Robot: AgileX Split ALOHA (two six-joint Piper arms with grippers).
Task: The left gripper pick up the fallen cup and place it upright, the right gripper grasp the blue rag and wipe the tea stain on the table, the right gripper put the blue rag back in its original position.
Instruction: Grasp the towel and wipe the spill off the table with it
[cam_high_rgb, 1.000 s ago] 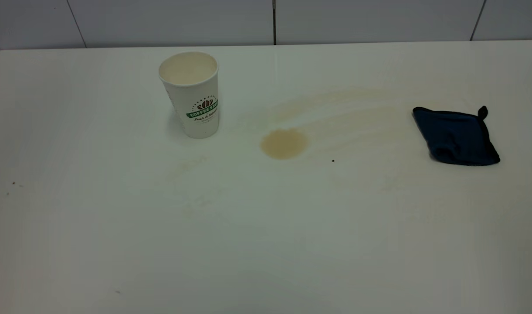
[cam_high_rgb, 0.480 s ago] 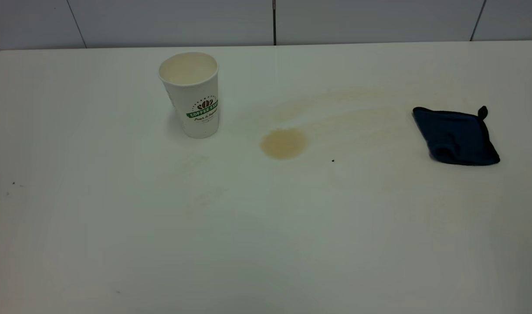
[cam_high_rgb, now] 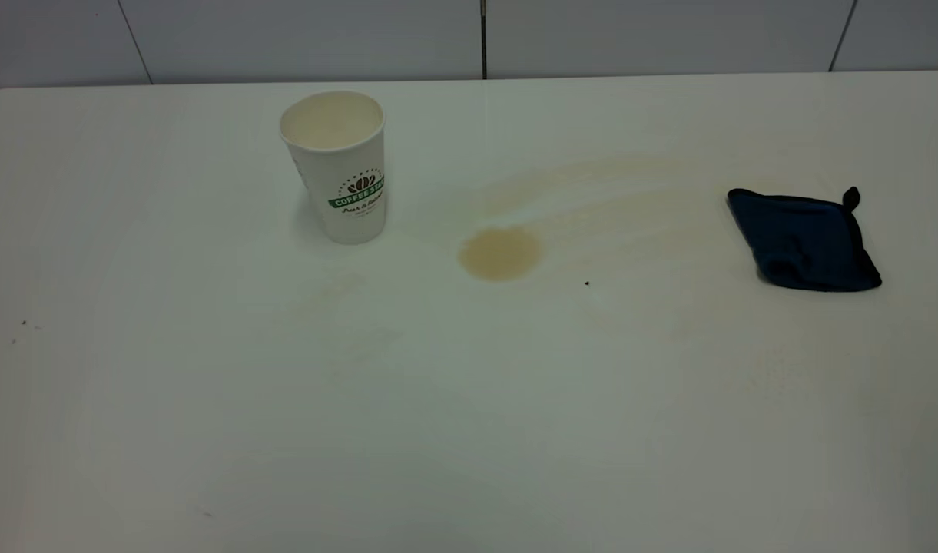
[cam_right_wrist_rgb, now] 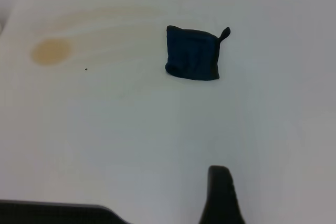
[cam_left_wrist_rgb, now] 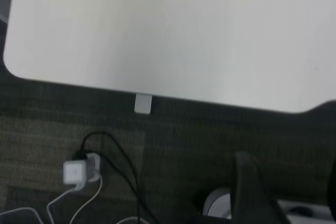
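Cup (cam_high_rgb: pixel 338 165) is upright on the table (cam_high_rgb: pixel 469 430), left of centre toward the far edge, green banner logo facing the exterior cam, mouth open upward. Tea stain (cam_high_rgb: pixel 500 253) sits just right of the cup, apart from it, round light-brown blotch with fainter tan streaks arcing off toward the rag. Tiny black speck (cam_high_rgb: pixel 587 283) a bit right of the stain. Blue rag (cam_high_rgb: pixel 803 240) lies flat on the right side, well apart from the stain, corner loop pointing to the far edge; same rag (cam_right_wrist_rgb: pixel 193 53) and stain (cam_right_wrist_rgb: pixel 50 51) show on my right wrist cam, with nothing touching them. Neither arm shows in the exterior view. Left wrist cam looks past the table's edge (cam_left_wrist_rgb: pixel 157 35) at dark floor with a white plug adapter (cam_left_wrist_rgb: pixel 77 171) and cables; I only see one dark finger (cam_left_wrist_rgb: pixel 251 192) at the border, so I can't tell the left claw's state. Right wrist cam shows one dark finger above bare table, well short of the rag; can't tell its state either.
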